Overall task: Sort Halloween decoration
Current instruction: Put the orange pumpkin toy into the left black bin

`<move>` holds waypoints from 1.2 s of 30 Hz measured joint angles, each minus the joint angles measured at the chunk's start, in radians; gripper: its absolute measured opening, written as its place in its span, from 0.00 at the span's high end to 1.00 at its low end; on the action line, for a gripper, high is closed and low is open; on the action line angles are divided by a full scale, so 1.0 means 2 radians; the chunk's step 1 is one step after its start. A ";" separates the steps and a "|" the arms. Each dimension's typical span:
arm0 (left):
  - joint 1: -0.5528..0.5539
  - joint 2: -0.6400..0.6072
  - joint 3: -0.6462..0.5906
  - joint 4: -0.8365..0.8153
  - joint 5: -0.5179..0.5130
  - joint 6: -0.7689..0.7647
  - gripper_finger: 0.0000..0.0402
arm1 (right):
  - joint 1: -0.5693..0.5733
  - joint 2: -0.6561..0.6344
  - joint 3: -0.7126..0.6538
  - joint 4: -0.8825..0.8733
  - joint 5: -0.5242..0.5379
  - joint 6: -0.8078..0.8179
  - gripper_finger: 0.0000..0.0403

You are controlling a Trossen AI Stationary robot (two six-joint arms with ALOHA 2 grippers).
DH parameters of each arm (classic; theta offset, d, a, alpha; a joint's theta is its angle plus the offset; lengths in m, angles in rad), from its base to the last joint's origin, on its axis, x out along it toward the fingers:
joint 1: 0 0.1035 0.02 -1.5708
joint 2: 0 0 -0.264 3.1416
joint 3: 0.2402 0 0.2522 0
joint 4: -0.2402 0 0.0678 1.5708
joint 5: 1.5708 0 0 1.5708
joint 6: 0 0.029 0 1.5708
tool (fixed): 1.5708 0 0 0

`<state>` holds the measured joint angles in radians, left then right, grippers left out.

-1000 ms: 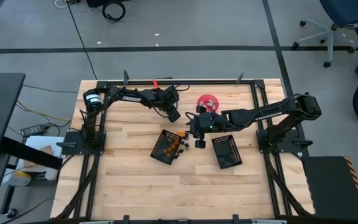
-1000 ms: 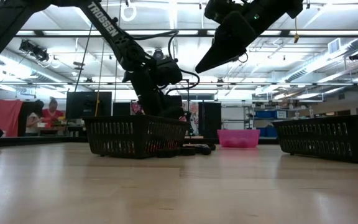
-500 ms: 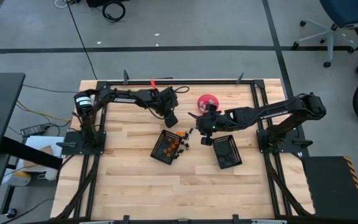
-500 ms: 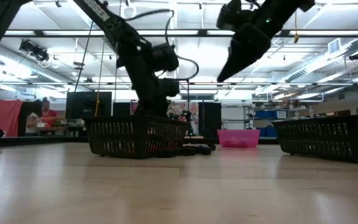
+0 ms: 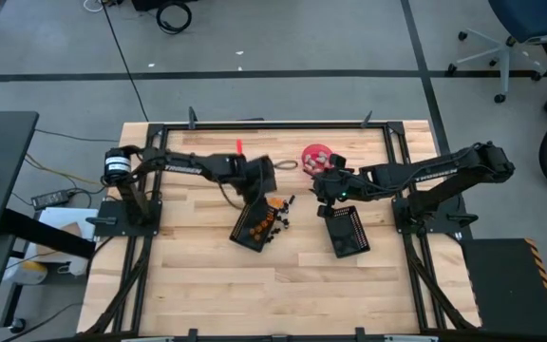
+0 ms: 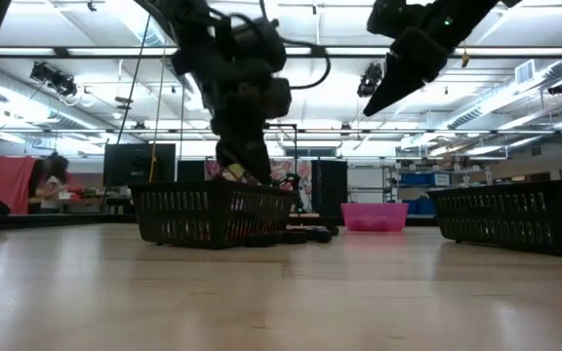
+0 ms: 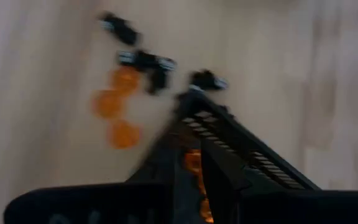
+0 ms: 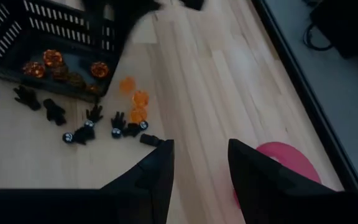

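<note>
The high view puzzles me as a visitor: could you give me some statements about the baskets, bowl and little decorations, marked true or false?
1. Orange pieces lie inside the left basket. True.
2. The pink bowl stands between the two baskets. False: it sits farther back, near the table's far edge.
3. Small black pieces lie on the bare wood beside the left basket. True.
4. The right basket holds orange pieces. False: no orange shows in it.
5. The right end effector grips an orange piece. False: its fingers stand apart with nothing between them.

two black mesh baskets, pink bowl, wooden table
</note>
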<state>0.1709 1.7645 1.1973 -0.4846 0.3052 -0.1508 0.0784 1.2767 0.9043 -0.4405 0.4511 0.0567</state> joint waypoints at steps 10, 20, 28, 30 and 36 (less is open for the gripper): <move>-0.026 0.000 0.000 0.000 -0.116 0.006 0.87 | 0.000 -0.014 -0.025 0.041 0.001 -0.010 0.61; 0.016 0.020 0.000 0.017 -0.145 -0.047 0.83 | 0.000 -0.013 -0.025 0.075 0.000 -0.029 0.61; 0.049 0.022 0.001 0.027 -0.145 -0.046 0.63 | -0.002 -0.013 -0.025 0.084 -0.004 -0.038 0.61; 0.052 0.026 0.002 0.028 -0.146 -0.046 0.58 | -0.002 -0.013 -0.025 0.086 -0.004 -0.040 0.61; 0.041 0.075 0.047 -0.013 -0.164 -0.017 0.51 | -0.004 -0.012 -0.025 0.091 -0.009 -0.043 0.61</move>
<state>0.2532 1.9146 1.2921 -0.5116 -0.0224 -0.1857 0.0711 1.2522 0.8547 -0.2584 0.4333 -0.0296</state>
